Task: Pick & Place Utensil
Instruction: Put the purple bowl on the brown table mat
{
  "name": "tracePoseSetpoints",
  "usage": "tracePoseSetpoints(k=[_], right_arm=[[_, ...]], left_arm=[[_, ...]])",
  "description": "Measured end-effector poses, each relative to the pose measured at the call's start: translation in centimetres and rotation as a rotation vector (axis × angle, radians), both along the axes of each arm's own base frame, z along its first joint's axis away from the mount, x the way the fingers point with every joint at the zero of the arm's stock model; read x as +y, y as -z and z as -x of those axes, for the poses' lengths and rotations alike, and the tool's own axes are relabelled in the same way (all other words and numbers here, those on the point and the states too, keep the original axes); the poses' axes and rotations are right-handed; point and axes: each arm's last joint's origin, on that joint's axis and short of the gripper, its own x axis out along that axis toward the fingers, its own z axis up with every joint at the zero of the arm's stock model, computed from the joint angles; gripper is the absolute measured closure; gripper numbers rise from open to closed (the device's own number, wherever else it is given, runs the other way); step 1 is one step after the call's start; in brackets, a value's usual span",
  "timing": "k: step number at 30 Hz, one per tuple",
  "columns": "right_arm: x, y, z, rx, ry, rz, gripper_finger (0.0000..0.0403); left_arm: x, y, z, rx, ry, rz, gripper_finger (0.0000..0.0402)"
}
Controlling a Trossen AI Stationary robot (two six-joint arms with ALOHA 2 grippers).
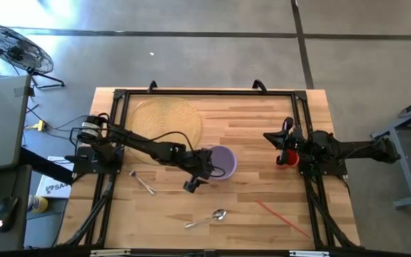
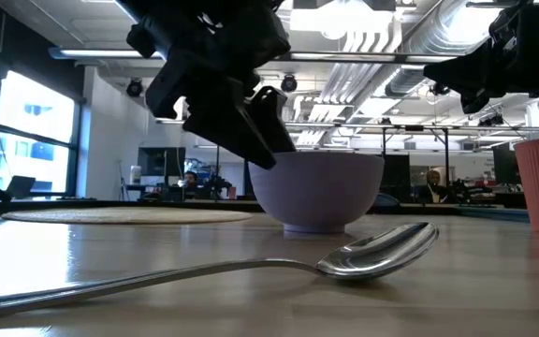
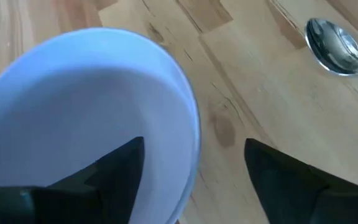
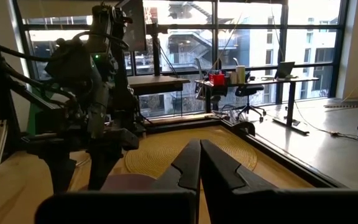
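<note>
We judge the task barely begun. The spoon (image 1: 207,218) lies flat on the wooden surface (image 1: 262,143) near its front edge, untouched, with its bowl end toward the middle and its handle running off to the left in the high view. Nothing grips it, and it is well apart from both arms.

Our left end effector (image 3: 191,171) hovers over the near rim of the lavender bowl (image 1: 222,160), its fingers spread so that one sits above the bowl's inside and the other outside the wall. They hold nothing. From the wrist view the spoon's bowl end shows beyond the rim, so the arm has yet to travel across to it.

Our right end effector (image 4: 199,163) waits at the right side of the surface, just beside a red cup (image 1: 286,157), with its fingers pressed together and empty.

A fork (image 1: 144,182) lies to the left of the spoon, a thin red stick (image 1: 282,215) to the right, and a round woven mat (image 1: 167,118) sits at the back.

What is left, as we see it, is everything: reach the spoon, pinch it, lift it, and set it down, most likely in the bowl.
</note>
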Motion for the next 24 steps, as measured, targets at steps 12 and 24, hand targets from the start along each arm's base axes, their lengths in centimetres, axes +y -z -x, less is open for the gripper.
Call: tracePoseSetpoints(k=[12, 24], right_arm=[[0.0, 0.0, 0.0, 0.000, 0.000, 0.000, 0.0402], [0.0, 0.0, 0.0, 0.000, 0.000, 0.000, 0.0402]], left_arm=[[0.2, 1.5, 0.2, 0.074, 0.006, -0.116, 0.0251], [0.2, 1.4, 0.0, 0.052, 0.006, -0.115, 0.0334]])
